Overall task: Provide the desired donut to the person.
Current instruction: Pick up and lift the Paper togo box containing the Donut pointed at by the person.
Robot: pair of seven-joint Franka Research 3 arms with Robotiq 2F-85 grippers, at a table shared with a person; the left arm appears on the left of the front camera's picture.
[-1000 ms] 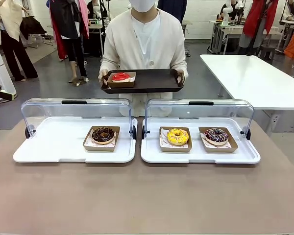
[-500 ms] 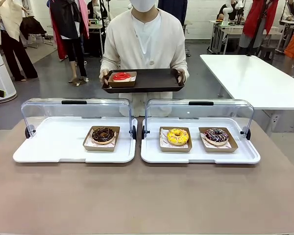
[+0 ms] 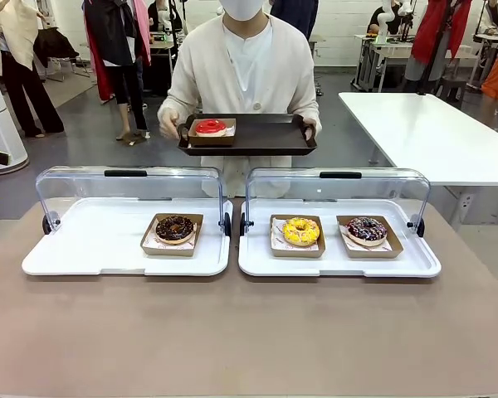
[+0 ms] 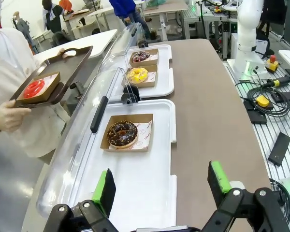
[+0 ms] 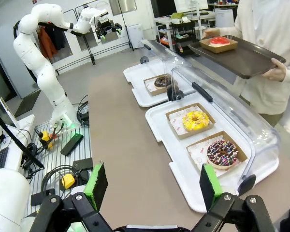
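Chocolate-glazed ring donut (image 4: 122, 134) ahead of my left pincer (image 4: 162, 181) | it and right pincer (image 5: 152, 186) gape empty | person (image 3: 247, 75) raised black tray (image 3: 270, 131): waiting.

Red donut (image 3: 210, 127) – boxed, on the person's (image 3: 247, 70) tray (image 3: 266, 133)

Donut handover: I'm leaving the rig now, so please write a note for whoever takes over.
Left gripper: open, empty.
Right gripper: open, empty.
The person holds a black tray with the red donut on it.
Chocolate donut in the left case; yellow donut and sprinkled donut in the right case, lids up.
Done: red donut on tray.
Left: hand over the wanted donut; which one, I cannot tell.
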